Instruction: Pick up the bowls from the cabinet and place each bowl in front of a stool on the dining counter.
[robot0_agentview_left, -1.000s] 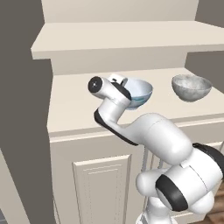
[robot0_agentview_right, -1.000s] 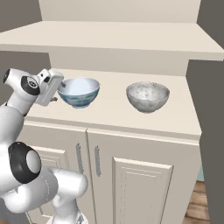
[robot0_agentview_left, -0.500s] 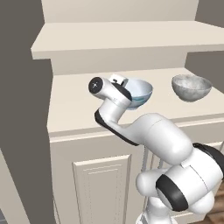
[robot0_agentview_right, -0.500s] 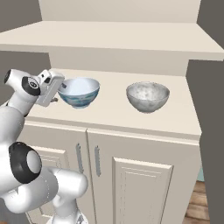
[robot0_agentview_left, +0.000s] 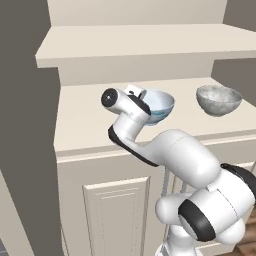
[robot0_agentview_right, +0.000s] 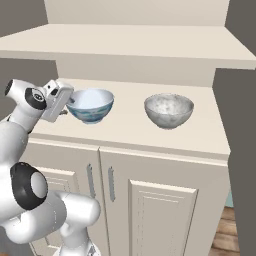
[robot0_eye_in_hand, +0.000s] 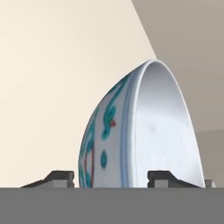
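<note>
The cabinet (robot0_agentview_right: 150, 145) serves as the reference: a cream unit with panelled lower doors, slim grey handles (robot0_agentview_right: 111, 184) and an open shelf recess above its top surface.

Both bowls stand upright on that top surface, well apart from each other. The white bowl with blue pattern (robot0_agentview_right: 90, 105) sits toward the left end of the surface. The grey speckled bowl (robot0_agentview_right: 169, 110) sits to its right, nearer the dark grey tall panel (robot0_agentview_right: 242, 125) that borders the cabinet.

The white arm reaches up over the front edge of the cabinet top. Its gripper (robot0_eye_in_hand: 114, 178) is at the left side of the patterned bowl's rim. In the hand view, one finger tip (robot0_eye_in_hand: 59, 177) stands outside the patterned wall and the other inside the pale interior, so the jaws straddle the rim partly open. Whether the pads already press on the wall cannot be determined. The bowl rests on the surface, not lifted.
</note>
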